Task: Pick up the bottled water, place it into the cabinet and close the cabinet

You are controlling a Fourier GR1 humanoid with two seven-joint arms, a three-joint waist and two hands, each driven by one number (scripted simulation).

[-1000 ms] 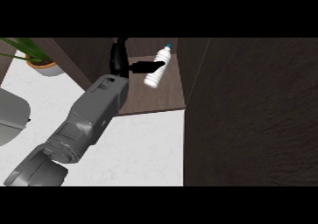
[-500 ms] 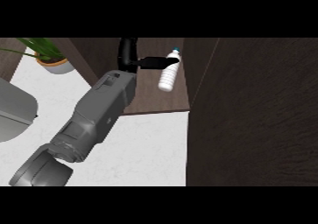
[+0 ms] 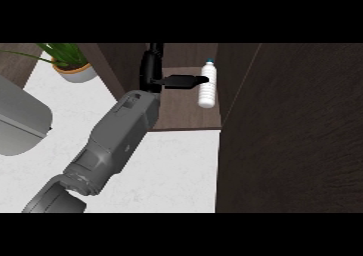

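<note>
— Where's the bottled water [image 3: 207, 90]?
— Inside the cabinet [image 3: 185, 117], by its right wall; the door [image 3: 295, 130] stands open.
— The hand?
— Left hand [image 3: 158, 75], fingers straight, touching the bottle. Right hand unseen.

The cabinet [image 3: 295, 135] looks like dark brown wood with a fine grain and a dull finish. The tabletop [image 3: 176, 170] looks like pale, speckled stone, smooth and not shiny. The bottled water [image 3: 207, 87] looks like whitish plastic, a little glossy. The forearm [image 3: 114, 140] looks like smooth grey plastic or metal. At 10 o'clock, a plant pot [image 3: 79, 74] looks smooth and white.
</note>
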